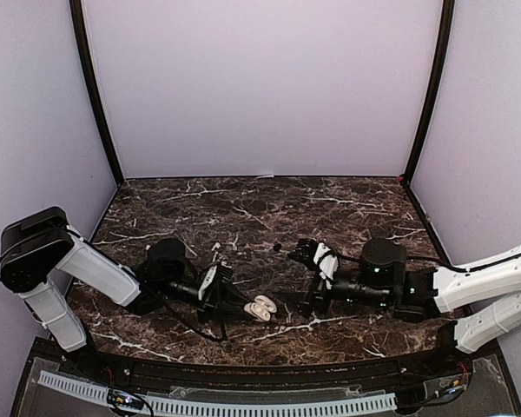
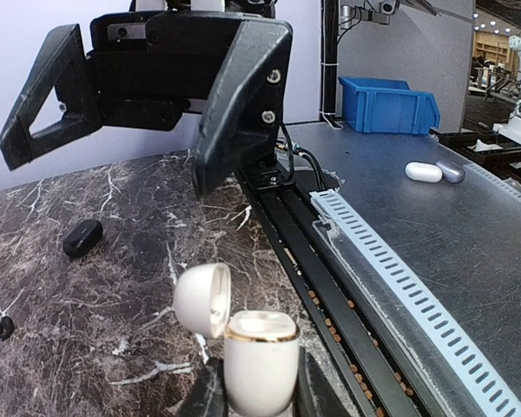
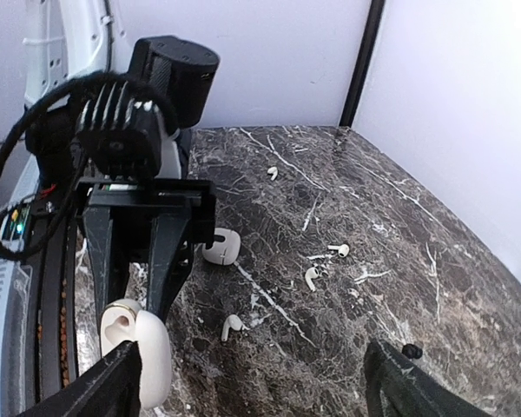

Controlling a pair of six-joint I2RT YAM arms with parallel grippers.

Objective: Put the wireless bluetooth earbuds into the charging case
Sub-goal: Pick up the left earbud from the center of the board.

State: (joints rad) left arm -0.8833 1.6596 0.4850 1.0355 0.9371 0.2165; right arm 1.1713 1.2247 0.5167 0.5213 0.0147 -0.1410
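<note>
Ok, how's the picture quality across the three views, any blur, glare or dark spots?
Top external view: dim near edge, low contrast over the dark marble table, and the charging case is tiny and soft. Left wrist view: the case is crisp and bright against the dark tabletop. Right wrist view: evenly lit, white earbuds stand out clearly.

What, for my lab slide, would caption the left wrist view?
Left gripper clamps an open white charging case upright while the open right gripper hangs beyond it over the marble table.
</note>
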